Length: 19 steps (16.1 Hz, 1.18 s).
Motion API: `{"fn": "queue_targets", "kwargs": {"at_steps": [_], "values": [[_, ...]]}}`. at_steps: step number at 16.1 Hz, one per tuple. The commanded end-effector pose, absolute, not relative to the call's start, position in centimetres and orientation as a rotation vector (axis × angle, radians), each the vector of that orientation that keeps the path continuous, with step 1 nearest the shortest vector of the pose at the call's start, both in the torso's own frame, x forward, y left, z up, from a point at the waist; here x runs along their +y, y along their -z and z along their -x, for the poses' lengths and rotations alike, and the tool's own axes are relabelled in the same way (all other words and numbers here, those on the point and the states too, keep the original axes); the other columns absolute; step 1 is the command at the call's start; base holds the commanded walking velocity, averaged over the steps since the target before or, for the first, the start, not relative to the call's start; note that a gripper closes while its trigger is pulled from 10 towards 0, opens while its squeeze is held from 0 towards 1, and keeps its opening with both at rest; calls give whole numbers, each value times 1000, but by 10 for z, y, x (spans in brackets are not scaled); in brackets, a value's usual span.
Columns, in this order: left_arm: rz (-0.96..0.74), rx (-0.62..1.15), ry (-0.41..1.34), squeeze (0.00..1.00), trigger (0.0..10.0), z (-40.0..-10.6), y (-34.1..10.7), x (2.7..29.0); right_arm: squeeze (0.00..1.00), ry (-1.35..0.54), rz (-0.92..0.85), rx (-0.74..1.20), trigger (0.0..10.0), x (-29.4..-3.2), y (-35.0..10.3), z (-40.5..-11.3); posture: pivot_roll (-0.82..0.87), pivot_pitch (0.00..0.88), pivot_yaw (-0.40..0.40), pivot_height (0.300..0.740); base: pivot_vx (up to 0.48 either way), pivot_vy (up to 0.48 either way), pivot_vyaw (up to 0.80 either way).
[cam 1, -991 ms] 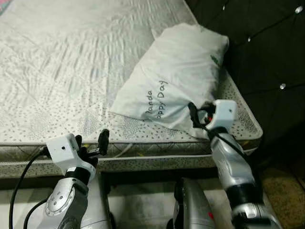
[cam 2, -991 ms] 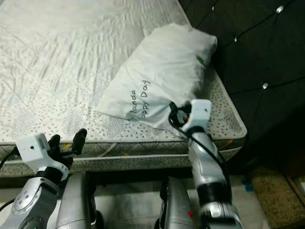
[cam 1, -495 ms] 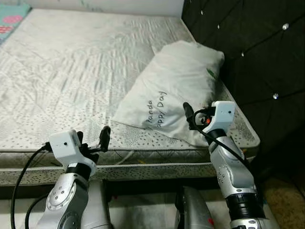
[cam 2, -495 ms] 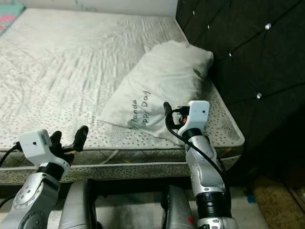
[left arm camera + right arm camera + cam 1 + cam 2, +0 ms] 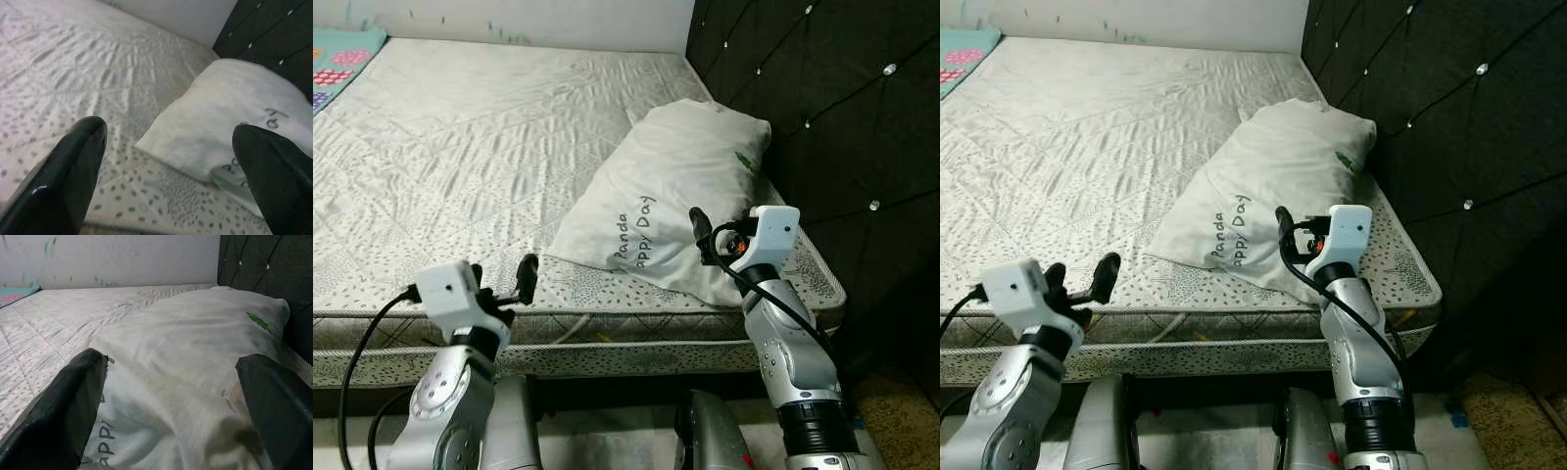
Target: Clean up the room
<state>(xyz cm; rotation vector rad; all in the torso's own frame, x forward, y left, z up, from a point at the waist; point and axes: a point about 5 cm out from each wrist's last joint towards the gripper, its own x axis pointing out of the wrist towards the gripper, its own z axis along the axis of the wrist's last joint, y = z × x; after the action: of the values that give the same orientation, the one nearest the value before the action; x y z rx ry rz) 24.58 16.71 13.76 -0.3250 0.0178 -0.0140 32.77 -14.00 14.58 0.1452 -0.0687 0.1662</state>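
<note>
- Standing spread wide, the fingers of the right gripper (image 5: 717, 235) hold nothing; from the wrist view they frame the pillow (image 5: 186, 382) with its near end between them, and whether a tip brushes the cover cannot be told.
- Right gripper position: at the bed's near edge, by the pillow's near end, pointing toward 11 o'clock across the mattress (image 5: 460, 166).
- Left gripper (image 5: 504, 287): fingers likewise parted and empty, poised over the front edge of the mattress, well apart from the pillow, which lies toward 2 o'clock from it.
- Pillow (image 5: 671, 191): white, printed with dark lettering, resting on the mattress beside the dark tufted headboard (image 5: 822, 108); its long axis runs from 7 o'clock (the near end) to 1 o'clock (the end at the headboard).
- Nearer arm: the right one, judged the natural choice for the coming grasp or push; the pillow lies straight ahead of its open fingers, so closing on the near end or nudging it square to the headboard appears to be the step in hand.
- Far corner at 10 o'clock: a patterned cloth (image 5: 342, 59).
</note>
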Motion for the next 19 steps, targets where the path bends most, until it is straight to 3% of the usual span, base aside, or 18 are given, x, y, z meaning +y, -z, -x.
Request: {"fn": "queue_targets", "kwargs": {"at_steps": [1,2,8,19], "values": [[316,16,22,0,10000,-248,-137,166,0,-172,-135,-86,0,-139,-151,-327,13,0,-65,529,0,0,0],[314,17,20,0,10000,-249,-136,166,0,-163,-107,-61,10000,-137,-150,-328,10,0,-64,529,0,0,0],[313,6,20,0,10000,-251,-137,164,0,-238,-157,-96,10000,-125,-161,-328,7,0,-68,529,0,0,0],[315,-1,24,0,10000,-253,-136,162,0,-230,-140,-94,10000,-130,-163,-332,1,0,-68,672,0,0,0]]}}
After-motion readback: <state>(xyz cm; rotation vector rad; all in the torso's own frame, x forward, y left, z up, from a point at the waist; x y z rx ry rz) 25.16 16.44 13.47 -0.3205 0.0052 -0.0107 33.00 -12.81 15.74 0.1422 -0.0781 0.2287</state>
